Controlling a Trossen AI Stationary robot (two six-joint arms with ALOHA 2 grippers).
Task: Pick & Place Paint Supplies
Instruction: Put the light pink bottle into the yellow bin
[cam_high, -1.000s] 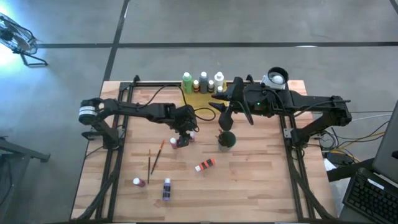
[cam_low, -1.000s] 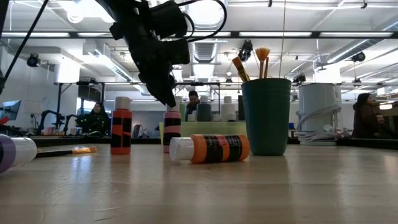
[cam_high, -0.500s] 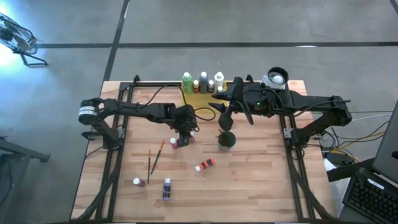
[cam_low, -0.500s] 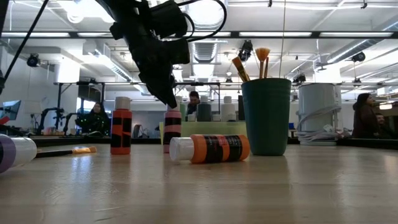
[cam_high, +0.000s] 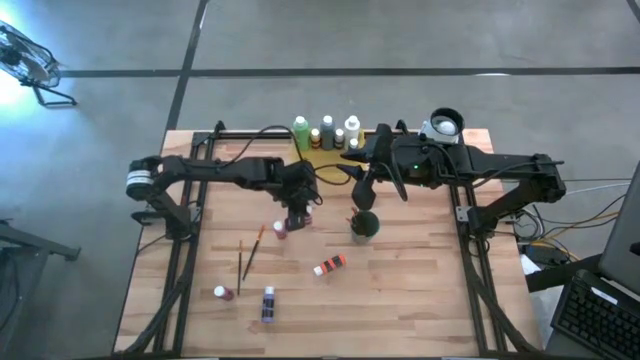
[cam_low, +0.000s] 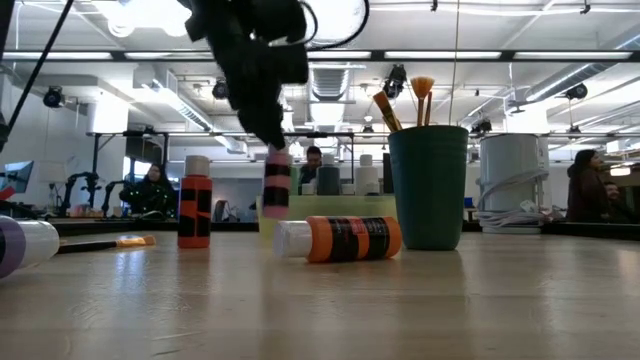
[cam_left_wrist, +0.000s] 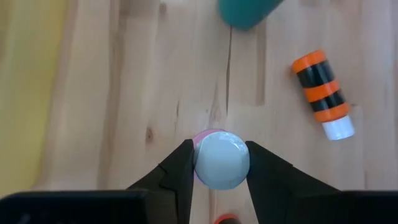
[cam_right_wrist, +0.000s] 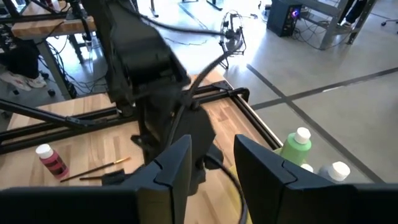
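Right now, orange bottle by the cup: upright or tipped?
Tipped. The orange bottle lies on its side on the table, white cap pointing away from the cup; the high view shows it lying flat too.

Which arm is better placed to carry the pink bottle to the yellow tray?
Left. The left gripper is shut on the pink bottle, lifted clear of the table; the right gripper hangs empty above the green cup.

The bench is being viewed straight down from overhead and level from its surface, while each wrist camera is looking closely past its own fingers, the orange bottle being shared by three views.
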